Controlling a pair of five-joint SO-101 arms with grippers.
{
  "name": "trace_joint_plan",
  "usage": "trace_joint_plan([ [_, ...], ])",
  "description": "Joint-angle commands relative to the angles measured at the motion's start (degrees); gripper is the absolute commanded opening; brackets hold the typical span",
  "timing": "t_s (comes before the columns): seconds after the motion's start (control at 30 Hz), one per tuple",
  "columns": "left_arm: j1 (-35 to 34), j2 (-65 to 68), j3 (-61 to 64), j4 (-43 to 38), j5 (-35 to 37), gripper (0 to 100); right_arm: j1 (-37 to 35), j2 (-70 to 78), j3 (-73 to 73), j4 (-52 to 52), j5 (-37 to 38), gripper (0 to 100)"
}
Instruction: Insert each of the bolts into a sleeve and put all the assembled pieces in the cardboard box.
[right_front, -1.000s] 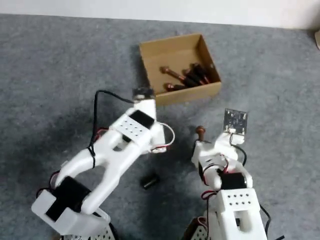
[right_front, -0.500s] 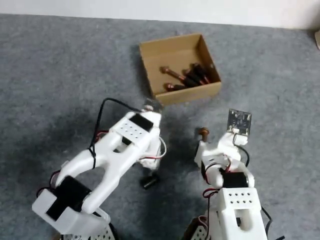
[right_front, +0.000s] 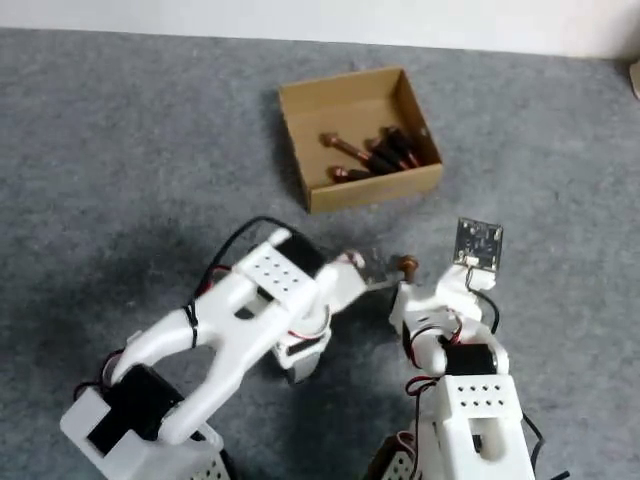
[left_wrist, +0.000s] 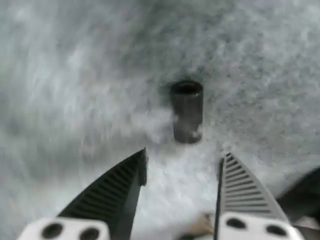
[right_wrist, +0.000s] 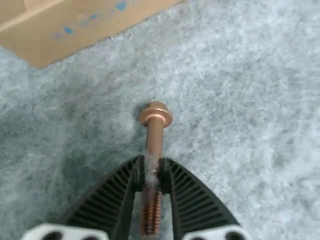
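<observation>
The left claw (left_wrist: 183, 156) has its two ribbed fingers spread wide, with bare grey carpet (left_wrist: 75, 75) between them. The sleeve (left_wrist: 187, 112), a short dark tube, lies just ahead of the fingertips. It is in line with the gap and apart from both fingers, its hollow mouth turned away from the claw. Carpet lies free on either side of the sleeve and beyond it.

The right claw (right_wrist: 151, 162) is clamped on the bolt (right_wrist: 155, 131). The fingers pinch the copper shank where the thread begins, the flanged head juts out ahead of the fingertips, and the threaded end runs back between the fingers. Ahead of the head is a free strip of carpet, then the outer wall of the cardboard box (right_wrist: 65, 27), off to one side of the claw's line.

From above, the head of the bolt (right_front: 406, 266) sits close beside the wrist of the left arm (right_front: 255, 300), so room is tight between the two arms there. The carpet on each arm's outer side lies free. The high view also looks into the box, where several assembled pieces (right_front: 378, 152) lie toward the wall nearest the claws. The wrist views give the finger gaps and the thread.
</observation>
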Motion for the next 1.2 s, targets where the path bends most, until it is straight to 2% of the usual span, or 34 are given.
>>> trace_joint_plan([
  [0.0, 0.92, -2.07, 4.79, -9.85, -6.15, 22, 0.66, -0.04, -0.84, -2.07, 0.88, 0.4],
  [0.3, 0.66, -1.89, 14.64, -20.66, -6.07, 23, 0.66, -0.13, -0.84, -2.07, 0.88, 0.4],
  [0.53, 0.92, -1.89, 15.52, -21.01, -5.98, 22, 0.66, -0.13, -0.66, -2.07, 0.88, 0.4],
  [0.6, 1.01, -1.8, 15.52, -21.01, -5.98, 18, 0.66, -0.13, -0.66, -2.07, 0.88, 0.4],
  [0.7, 1.1, -1.8, 15.52, -21.01, -5.89, 0, 0.66, -0.13, -0.57, -2.07, 0.88, 0.4],
  [0.77, 1.89, -1.8, 15.52, -20.04, -5.89, 3, 0.66, -0.13, -0.57, -2.07, 0.88, 0.4],
  [0.8, 2.68, -1.89, 15.52, -19.25, -5.98, 0, 0.66, -0.13, -0.57, -2.07, 0.88, 0.4],
  [1.0, 12.97, -4.18, 14.2, -18.9, -6.24, 0, 0.66, -0.13, -0.84, -2.07, 0.88, 0.4],
  [1.17, 17.01, -15.78, 14.2, -18.55, -6.07, 0, 1.54, -0.22, -0.84, -2.07, 0.7, 0.4],
])
